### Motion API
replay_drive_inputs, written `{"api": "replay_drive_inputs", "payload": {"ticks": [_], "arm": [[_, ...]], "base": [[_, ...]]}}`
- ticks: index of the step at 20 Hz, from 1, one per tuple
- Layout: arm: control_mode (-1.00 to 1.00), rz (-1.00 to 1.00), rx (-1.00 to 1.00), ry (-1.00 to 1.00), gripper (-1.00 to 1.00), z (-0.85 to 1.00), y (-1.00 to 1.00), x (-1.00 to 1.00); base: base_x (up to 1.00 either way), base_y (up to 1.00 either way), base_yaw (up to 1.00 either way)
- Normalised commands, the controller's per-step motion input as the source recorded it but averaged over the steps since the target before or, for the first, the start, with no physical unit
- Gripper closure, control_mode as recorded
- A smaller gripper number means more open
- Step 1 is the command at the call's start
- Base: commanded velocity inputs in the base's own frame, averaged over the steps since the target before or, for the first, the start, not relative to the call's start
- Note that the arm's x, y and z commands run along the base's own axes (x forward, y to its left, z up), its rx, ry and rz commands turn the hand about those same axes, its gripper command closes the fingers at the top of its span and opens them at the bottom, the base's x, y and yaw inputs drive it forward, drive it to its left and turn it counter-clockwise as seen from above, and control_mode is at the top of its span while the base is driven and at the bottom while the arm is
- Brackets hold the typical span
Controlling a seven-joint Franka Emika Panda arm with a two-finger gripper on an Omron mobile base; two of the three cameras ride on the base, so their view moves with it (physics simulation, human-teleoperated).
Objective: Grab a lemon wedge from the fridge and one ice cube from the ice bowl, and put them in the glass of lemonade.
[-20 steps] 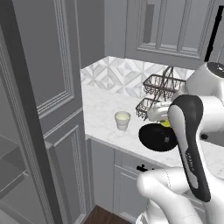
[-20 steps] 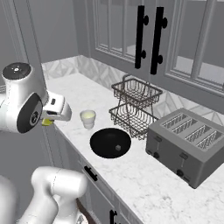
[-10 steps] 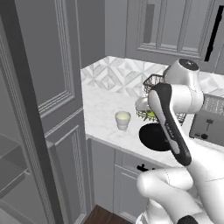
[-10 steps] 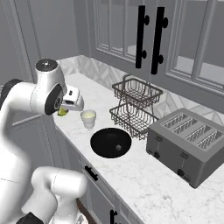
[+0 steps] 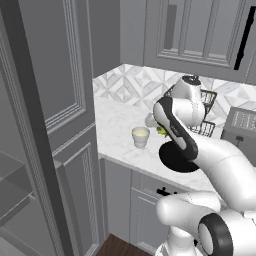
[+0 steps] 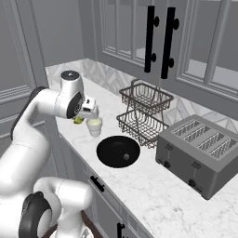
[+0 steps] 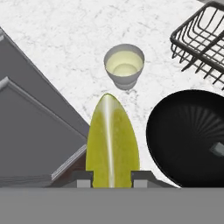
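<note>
**Lemon wedge carried over the counter, cup just ahead**

On the white marble counter (image 6: 153,186), going left to right, the gripper (image 7: 112,177) hung above the edge, its two fingertips clamped on the lemon wedge (image 7: 112,140), which stood out long and yellow between them. Just beyond it sat the glass of lemonade (image 7: 124,65), upright, pale yellow liquid inside, apart from the wedge. To the right lay the ice bowl (image 7: 192,138), wide and black, one grey ice cube (image 7: 217,149) near its rim. Further right stood the wire dish rack (image 6: 145,111), then the grey toaster (image 6: 201,148).
</note>
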Motion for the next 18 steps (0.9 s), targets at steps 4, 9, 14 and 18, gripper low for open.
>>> {"api": "replay_drive_inputs", "payload": {"ticks": [4, 9, 14, 18], "arm": [[-1.00, 0.00, -0.02, 0.00, 1.00, -0.25, 0.07, 0.53], [-1.00, 0.00, -0.02, -0.01, 1.00, -0.04, 0.06, 0.32], [-1.00, 0.00, -0.01, -0.02, 1.00, 0.00, 0.03, 0.45], [-1.00, 0.00, 0.00, 0.00, 1.00, 0.00, 0.00, 0.37]], "base": [[0.00, 0.00, 0.00], [0.00, 0.00, 0.00], [0.00, 0.00, 0.00], [0.00, 0.00, 0.00]]}}
